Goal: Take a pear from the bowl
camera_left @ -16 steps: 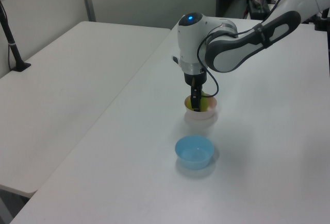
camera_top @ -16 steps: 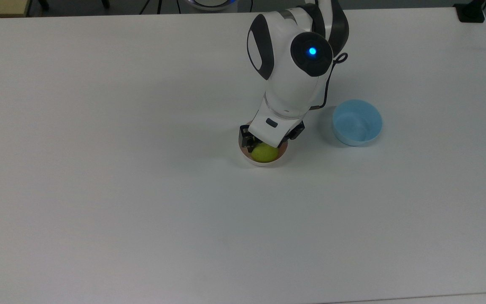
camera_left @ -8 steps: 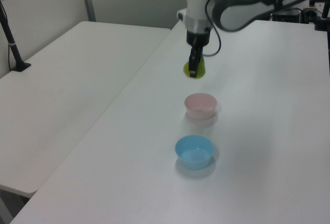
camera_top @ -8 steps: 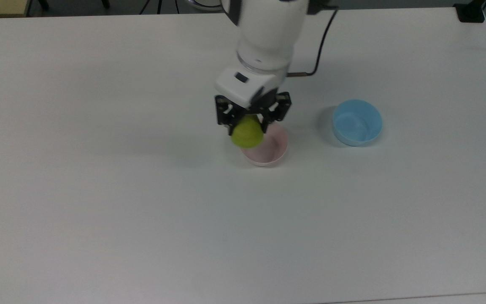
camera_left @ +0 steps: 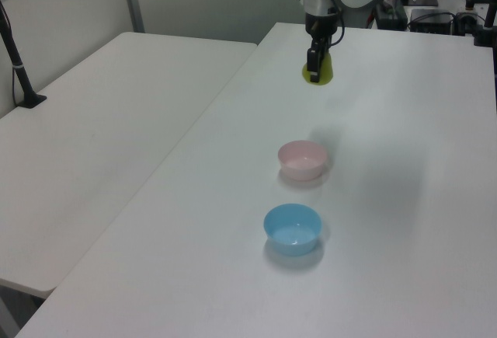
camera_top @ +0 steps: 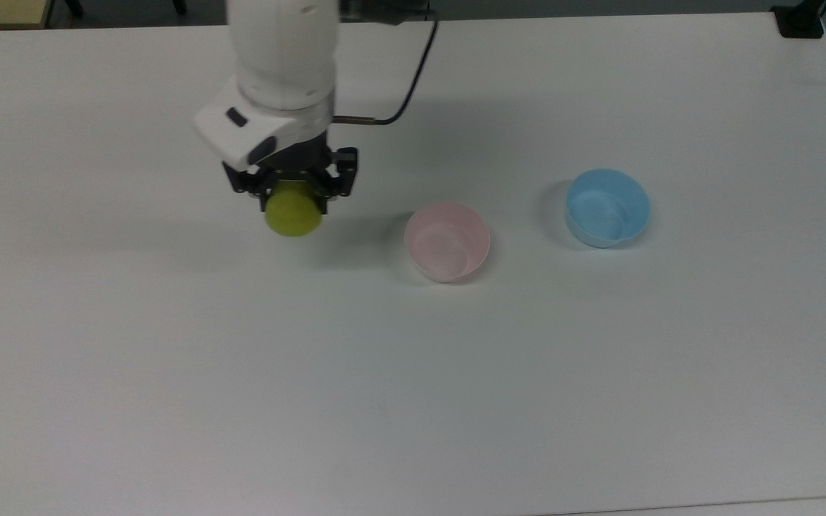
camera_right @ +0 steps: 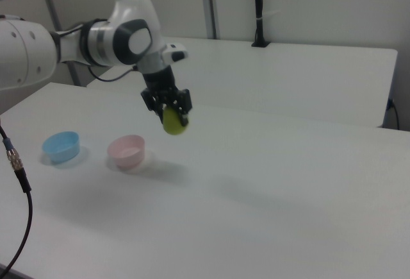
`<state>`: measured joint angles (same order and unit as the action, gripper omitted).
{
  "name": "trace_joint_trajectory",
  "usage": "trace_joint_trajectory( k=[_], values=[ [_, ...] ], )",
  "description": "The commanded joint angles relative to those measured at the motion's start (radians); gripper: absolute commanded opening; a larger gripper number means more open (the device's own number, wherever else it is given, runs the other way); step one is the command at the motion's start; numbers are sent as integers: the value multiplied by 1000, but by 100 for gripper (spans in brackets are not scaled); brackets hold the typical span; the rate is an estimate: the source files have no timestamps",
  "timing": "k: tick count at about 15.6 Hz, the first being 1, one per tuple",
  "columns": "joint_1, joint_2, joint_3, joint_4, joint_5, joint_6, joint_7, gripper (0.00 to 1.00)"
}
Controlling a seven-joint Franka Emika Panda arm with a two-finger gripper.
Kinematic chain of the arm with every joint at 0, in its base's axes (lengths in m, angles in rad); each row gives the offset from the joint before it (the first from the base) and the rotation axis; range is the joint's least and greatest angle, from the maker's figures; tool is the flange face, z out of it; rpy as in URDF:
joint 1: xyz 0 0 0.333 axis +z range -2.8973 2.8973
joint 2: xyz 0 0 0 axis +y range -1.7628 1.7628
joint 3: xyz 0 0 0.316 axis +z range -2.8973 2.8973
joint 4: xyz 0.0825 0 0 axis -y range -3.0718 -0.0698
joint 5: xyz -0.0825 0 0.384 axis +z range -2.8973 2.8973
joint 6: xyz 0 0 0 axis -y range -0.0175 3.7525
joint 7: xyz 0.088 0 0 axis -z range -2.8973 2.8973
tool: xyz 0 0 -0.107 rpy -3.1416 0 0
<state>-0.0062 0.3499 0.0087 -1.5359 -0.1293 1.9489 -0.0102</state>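
The yellow-green pear (camera_top: 292,213) hangs in the air with my gripper (camera_top: 291,192) shut on its upper part. It is well above the white table and off to the top view's left of the pale pink bowl (camera_top: 447,240). In the left view the pear (camera_left: 322,70) hangs beyond the pink bowl (camera_left: 302,159) with the gripper (camera_left: 314,66) clamped on it. The right view has the pear (camera_right: 173,123) held by the gripper (camera_right: 170,109) to the right of the bowl (camera_right: 127,150). The bowl holds nothing.
A light blue bowl (camera_top: 606,208) stands to the top view's right of the pink one, seen too as the blue bowl (camera_left: 293,228) and blue bowl (camera_right: 61,145). A second white table (camera_left: 101,113) adjoins at the left view's left. A black cable (camera_right: 16,163) hangs at the right view's left edge.
The gripper has lifted the pear out of the pink bowl and carried it up and to the top view's left. The bowl is left with nothing in it.
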Motion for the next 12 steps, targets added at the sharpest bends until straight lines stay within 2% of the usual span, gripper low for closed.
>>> trace_joint_trajectory(
  k=[1, 6, 10, 11, 12],
  values=[
    [-23, 20, 8, -29, 14, -13, -71, 31],
    [-11, 103, 7, -38, 14, -1, -97, 37],
    [0, 130, 7, -46, 7, 39, -90, 49],
    [0, 135, 7, -47, 2, 42, -90, 55],
    [0, 136, 7, -47, 2, 48, -86, 68]
  ],
)
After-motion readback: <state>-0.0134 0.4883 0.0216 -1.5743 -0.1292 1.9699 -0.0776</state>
